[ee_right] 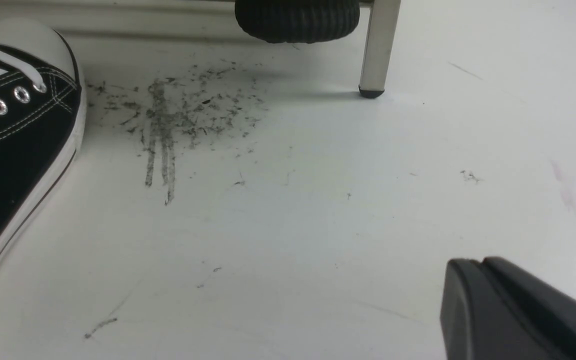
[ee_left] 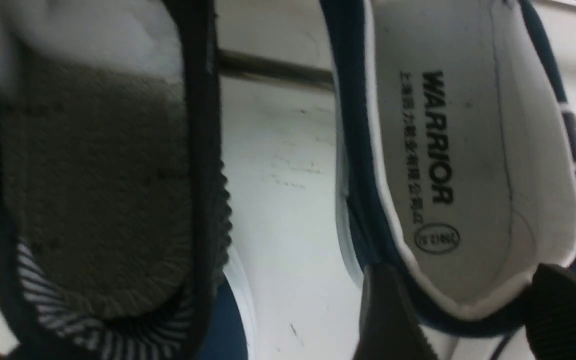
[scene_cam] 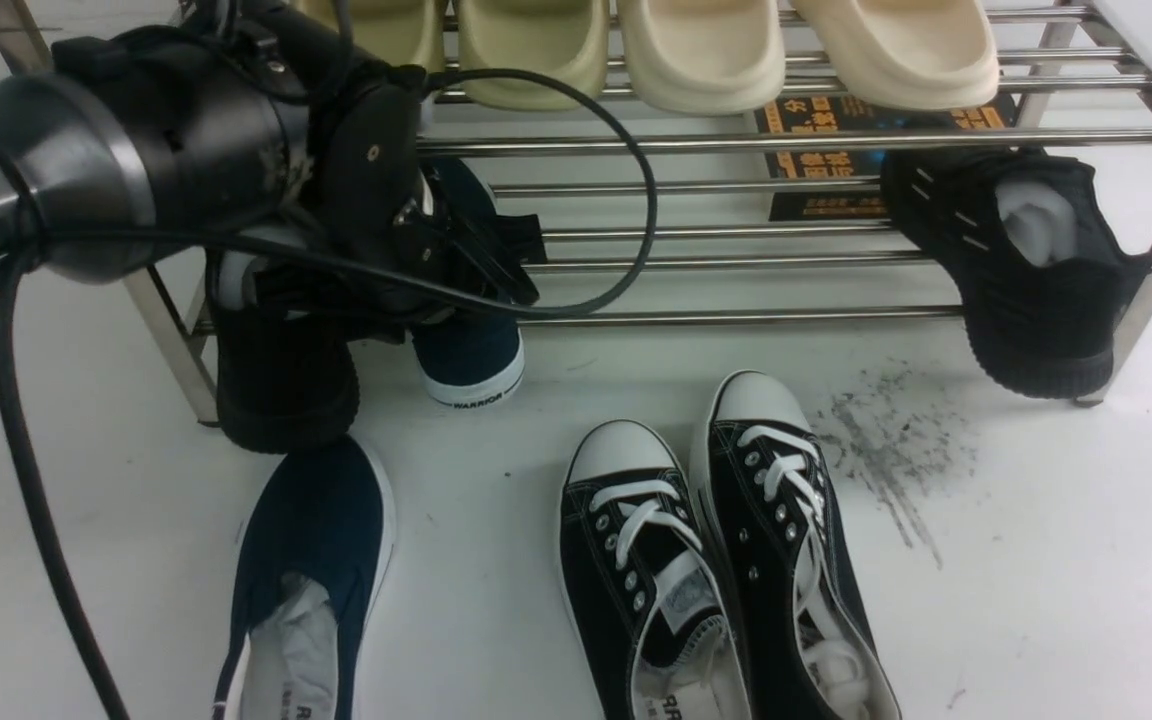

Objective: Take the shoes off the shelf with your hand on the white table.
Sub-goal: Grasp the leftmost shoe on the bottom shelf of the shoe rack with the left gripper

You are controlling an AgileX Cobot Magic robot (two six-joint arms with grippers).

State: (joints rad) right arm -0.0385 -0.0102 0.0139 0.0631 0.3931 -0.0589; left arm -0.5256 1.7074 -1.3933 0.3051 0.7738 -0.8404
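Note:
One navy shoe point(scene_cam: 469, 360) slopes off the shelf's point(scene_cam: 736, 316) lower tier, its white-edged heel down by the white table point(scene_cam: 1036, 600). My left gripper point(scene_cam: 456, 250) reaches in over its heel. In the left wrist view the shoe point(ee_left: 473, 150) shows its white "WARRIOR" insole, and the left gripper point(ee_left: 465, 287) has its black fingers point(ee_left: 388, 320) open on both sides of the heel. The other navy shoe point(scene_cam: 321, 540) lies on the table at the front left. The right gripper point(ee_right: 473, 264) hangs shut and empty over bare table point(ee_right: 318, 225).
An all-black knit shoe point(scene_cam: 281, 385) sits right beside the navy shoe on the shelf, another point(scene_cam: 1026, 280) at the shelf's right end. Black lace-up sneakers point(scene_cam: 716, 560) lie at the front centre. Cream slippers point(scene_cam: 706, 55) fill the upper tier. A grey scuff point(scene_cam: 886, 450) marks the table.

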